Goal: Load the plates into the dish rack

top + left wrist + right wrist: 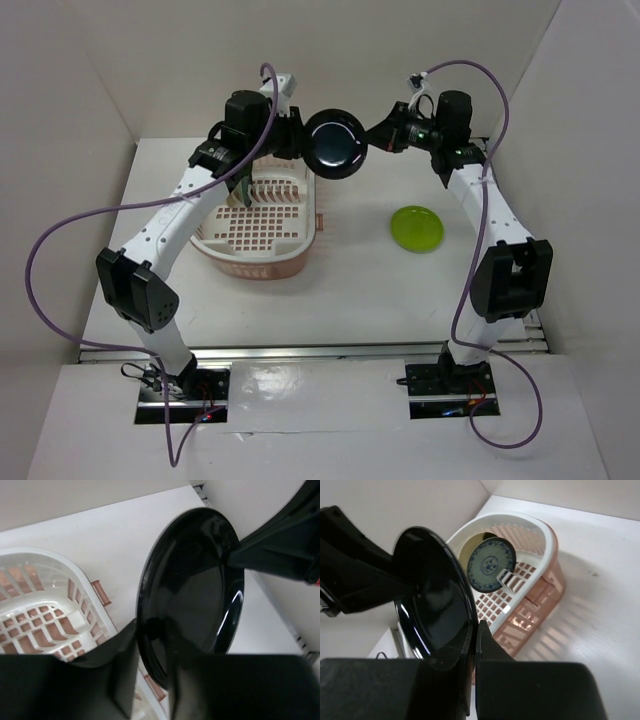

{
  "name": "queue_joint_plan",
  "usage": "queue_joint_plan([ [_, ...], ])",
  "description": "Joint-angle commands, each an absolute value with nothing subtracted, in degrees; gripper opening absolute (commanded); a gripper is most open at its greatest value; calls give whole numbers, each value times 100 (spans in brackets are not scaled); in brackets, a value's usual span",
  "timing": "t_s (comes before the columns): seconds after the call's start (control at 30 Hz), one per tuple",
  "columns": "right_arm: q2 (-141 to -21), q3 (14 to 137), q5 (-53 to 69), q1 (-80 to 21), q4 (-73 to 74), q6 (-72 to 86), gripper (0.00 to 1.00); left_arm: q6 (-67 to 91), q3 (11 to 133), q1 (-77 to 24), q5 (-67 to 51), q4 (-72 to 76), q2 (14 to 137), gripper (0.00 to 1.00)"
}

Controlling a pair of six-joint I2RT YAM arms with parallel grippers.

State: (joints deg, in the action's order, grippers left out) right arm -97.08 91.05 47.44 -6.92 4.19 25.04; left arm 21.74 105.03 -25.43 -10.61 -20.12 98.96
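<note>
Two claws share one black plate (335,143), held in the air on edge just past the rack's far right corner. My left claw (298,138) is narrowed onto its rim, and its wrist view shows the rim between the fingertips. Below, the rack (255,262) sits on the counter (350,300), partly hidden by that arm. Inside it, the right wrist view shows a blue plate (492,565) upright among the prongs, with a cream plate (465,555) mostly hidden behind. My right claw (377,140) clamps the opposite rim. A lime plate (416,228) lies flat on the counter, well apart.
</note>
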Motion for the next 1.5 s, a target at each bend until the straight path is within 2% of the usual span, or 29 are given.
queue_joint_plan([
  [0.0, -9500, 9062, 5194, -694, -396, 2856, 0, 2215, 10618, -2479, -1221, -1618, 9967, 29],
  [0.03, -9501, 9062, 5255, -747, -396, 2856, 0, 2267, 10617, -2479, -1222, -1548, 9967, 25],
  [0.07, -9501, 9062, 5256, -747, -456, 2909, 15, 2268, 10617, -2479, -1222, -1547, 9967, 18],
  [0.1, -9553, 9009, 5256, -747, -544, 2909, 34, 2268, 10617, -2479, -1152, -1547, 9967, 4],
  [0.17, -9554, 9009, 5222, -747, -467, 2909, 100, 2268, 10678, -2479, -1099, -1547, 9967, 0],
  [0.33, -9554, 8938, 4414, -747, 69, 2664, 100, 1987, 10854, -2479, -301, -1740, 9827, 0],
  [0.43, -9501, 8886, 3694, -694, 395, 2506, 100, 1452, 10916, -2566, 910, -1942, 9686, 0],
  [0.53, -9501, 8886, 3630, -694, 457, 2452, 100, 801, 10916, -2873, 2832, -1995, 9686, 0],
  [0.8, -9615, 8886, 3630, -694, 457, 2566, 100, 992, 10977, -3111, 4224, -2433, 9983, 0],
  [0.9, -9667, 8834, 3630, -694, 404, 2566, 100, 1264, 11616, -3172, 4901, -2968, 10344, 0],
  [1.1, -9668, 8771, 3630, -747, 404, 2566, 100, 1547, 12594, -3339, 5703, -3761, 11188, 0],
  [1.47, -9668, 8719, 3735, -747, 352, 2671, 100, 1915, 11832, -3208, 5774, -3762, 11259, 0],
])
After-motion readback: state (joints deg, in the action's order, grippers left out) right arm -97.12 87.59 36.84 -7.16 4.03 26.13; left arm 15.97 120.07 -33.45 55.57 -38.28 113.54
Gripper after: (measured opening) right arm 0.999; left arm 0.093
